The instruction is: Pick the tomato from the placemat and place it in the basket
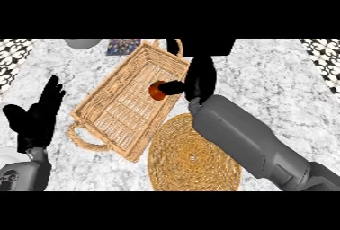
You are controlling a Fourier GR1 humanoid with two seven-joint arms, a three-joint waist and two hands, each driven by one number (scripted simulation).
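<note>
Hidden / cut off:
- tomato (157, 91): only its left part shows, red with a dark top. The rest is covered by the right hand (199, 80).
- Cannot tell whether the tomato touches the basket floor or hangs just above it.
- The right hand's outline merges with a black mass (207, 46) at the upper edge, and the two cannot be told apart there.
- grey rounded object (82, 43) at the top edge is cut off, not identifiable.
- patterned item (123, 46) beside it is partly behind the basket's far end.
- white shape (5, 155) at the left edge is mostly out of view.
- right forearm (249, 141) covers the placemat's upper right rim.

Position: the tomato is inside the basket (109, 101), near its right long wall, roughly mid-length. The basket lies diagonally on the marble bench (279, 81). Its near corner is just beside the placemat (192, 158).

Fingers:
- Right hand: the thumb is pressed on the tomato's right side and the fingers curl down over it, grasping the tomato.
- left hand (34, 119): resting at the left edge, fingers (51, 92) straight and up, released, holding nothing.

Counts: 1 tomato, 1 basket, 1 round woven placemat with nothing on it, 2 hands. There are 2 basket handles: near handle (81, 137) whole, far handle (160, 43) partly cut off.
</note>
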